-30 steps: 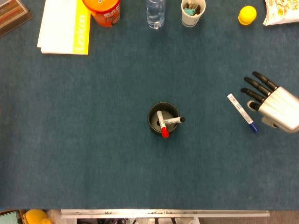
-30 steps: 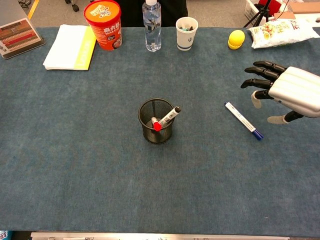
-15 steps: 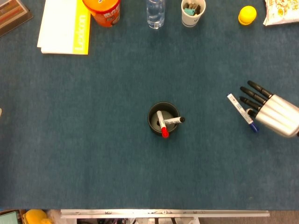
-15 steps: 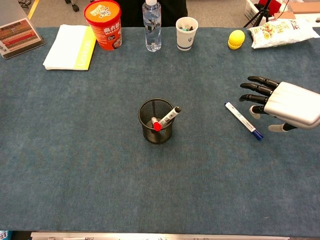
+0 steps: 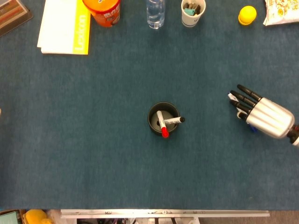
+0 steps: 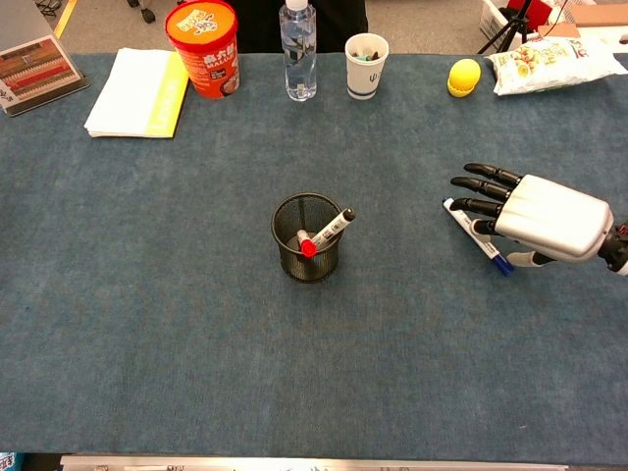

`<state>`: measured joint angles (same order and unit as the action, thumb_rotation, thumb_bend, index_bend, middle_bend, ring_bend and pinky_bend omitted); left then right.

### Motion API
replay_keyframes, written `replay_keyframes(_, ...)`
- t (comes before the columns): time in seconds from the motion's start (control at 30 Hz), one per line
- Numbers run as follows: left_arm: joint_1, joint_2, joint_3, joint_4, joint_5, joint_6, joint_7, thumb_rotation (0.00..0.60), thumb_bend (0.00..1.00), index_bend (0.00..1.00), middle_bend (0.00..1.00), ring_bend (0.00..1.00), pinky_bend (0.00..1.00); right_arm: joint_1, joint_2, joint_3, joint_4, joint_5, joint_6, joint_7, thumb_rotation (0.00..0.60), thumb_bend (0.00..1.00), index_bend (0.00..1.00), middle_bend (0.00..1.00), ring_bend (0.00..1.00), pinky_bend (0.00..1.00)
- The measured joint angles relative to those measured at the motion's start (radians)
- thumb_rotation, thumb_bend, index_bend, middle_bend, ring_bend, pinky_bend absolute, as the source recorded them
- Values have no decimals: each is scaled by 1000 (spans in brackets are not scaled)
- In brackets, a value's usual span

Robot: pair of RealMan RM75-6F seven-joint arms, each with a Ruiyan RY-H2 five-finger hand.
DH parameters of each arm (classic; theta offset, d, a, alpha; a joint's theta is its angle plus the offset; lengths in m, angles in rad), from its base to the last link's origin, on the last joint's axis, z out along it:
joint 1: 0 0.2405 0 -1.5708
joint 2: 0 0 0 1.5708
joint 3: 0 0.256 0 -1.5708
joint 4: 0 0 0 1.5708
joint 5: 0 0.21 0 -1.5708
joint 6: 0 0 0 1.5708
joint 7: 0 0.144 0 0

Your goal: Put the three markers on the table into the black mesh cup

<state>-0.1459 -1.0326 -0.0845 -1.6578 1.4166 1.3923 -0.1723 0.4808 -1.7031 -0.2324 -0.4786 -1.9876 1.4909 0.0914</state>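
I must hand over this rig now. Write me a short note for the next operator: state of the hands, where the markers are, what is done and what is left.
Left hand: not in view.
Right hand: open, fingers spread, over the blue-capped marker at the right of the table; the marker lies flat, no grip visible.
Black mesh cup: table centre, holds the red-capped marker and the black-capped marker.
Done: two of three markers in.
Left: grasp the blue-capped marker and put it in the cup.

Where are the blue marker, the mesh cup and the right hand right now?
blue marker [image 6: 488,247]: chest view, on its white barrel just before the blue cap.
black mesh cup [image 6: 305,255]: chest view, on the front mesh wall.
right hand [image 6: 535,218]: chest view, on the silver back of the hand.
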Motion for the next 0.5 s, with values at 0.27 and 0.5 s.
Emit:
replay_keyframes(0.27, -3, 1, -2, -1, -2, -3, 3, 600, 230, 259, 15, 0, 79, 9, -32, -1, 29, 21, -1, 8, 600, 153, 539, 240, 41, 50)
replay_keyframes(0.5, 0, 2, -1, 0, -5, -1, 2, 600, 230, 259, 15, 0, 79, 27, -46, 0, 16, 31, -20, -6, 600, 172, 539, 240, 41, 50)
